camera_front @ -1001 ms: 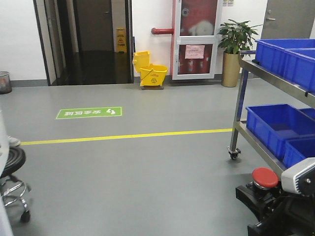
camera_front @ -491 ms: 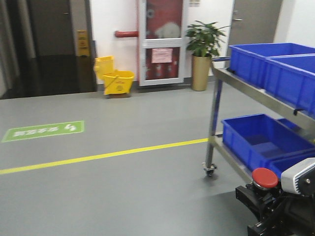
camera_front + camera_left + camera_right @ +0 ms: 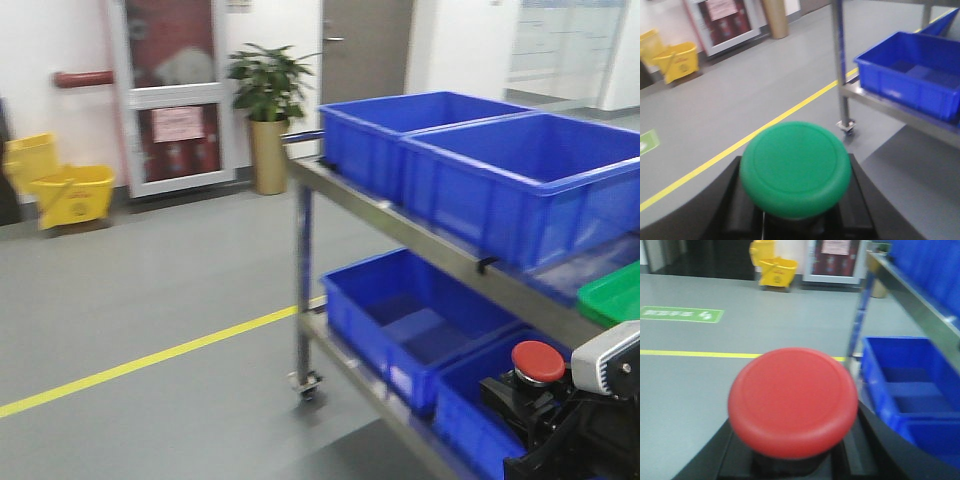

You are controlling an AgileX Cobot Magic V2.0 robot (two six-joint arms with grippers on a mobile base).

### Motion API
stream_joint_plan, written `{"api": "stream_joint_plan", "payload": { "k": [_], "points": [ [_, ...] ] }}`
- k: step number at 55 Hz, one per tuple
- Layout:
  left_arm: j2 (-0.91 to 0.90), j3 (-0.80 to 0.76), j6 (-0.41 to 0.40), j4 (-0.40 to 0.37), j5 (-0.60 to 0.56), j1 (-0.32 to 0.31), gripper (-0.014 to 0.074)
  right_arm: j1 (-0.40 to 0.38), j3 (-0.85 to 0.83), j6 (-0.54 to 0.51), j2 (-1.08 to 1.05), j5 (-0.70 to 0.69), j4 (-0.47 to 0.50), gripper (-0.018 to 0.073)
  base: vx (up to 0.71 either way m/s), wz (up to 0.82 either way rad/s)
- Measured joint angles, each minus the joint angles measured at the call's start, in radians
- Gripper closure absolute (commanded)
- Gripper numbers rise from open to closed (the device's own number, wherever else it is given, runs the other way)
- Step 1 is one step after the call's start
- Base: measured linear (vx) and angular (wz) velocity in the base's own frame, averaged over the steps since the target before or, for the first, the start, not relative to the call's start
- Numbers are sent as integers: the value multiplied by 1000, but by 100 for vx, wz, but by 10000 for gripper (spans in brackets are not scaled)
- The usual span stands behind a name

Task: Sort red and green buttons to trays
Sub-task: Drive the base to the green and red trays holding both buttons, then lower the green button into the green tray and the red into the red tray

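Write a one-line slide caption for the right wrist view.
Red button fills the foreground on its dark body; yellow floor line behind, steel cart with blue crates at right.

The front-facing view looks out from the robot's body, level over the grey floor toward a steel cart (image 3: 440, 252) that fills its right half; the red button (image 3: 538, 362) sits close at the lower right.

The right wrist view looks forward over that same red button (image 3: 792, 400), so near that the cap fills the lower centre. The left wrist view does the same over the green button (image 3: 795, 167).

All three views share the yellow floor line (image 3: 150, 358) (image 3: 790, 113) (image 3: 690, 354), the yellow mop bucket (image 3: 70, 190) (image 3: 677, 60) (image 3: 775, 267) by the far wall, and the lower blue crate (image 3: 410, 320) (image 3: 910, 80) (image 3: 900, 375) on the cart, at the right in each.
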Motion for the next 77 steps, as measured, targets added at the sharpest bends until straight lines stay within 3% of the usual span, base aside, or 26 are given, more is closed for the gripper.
{"api": "stream_joint_plan", "payload": {
  "k": [52,77],
  "points": [
    [2,0,0,0,0,0,599,-2,0,0,8,5,1,567,35,-92],
    [2,0,0,0,0,0,599,-2,0,0,8,4,1,567,9,-33]
  ]
}}
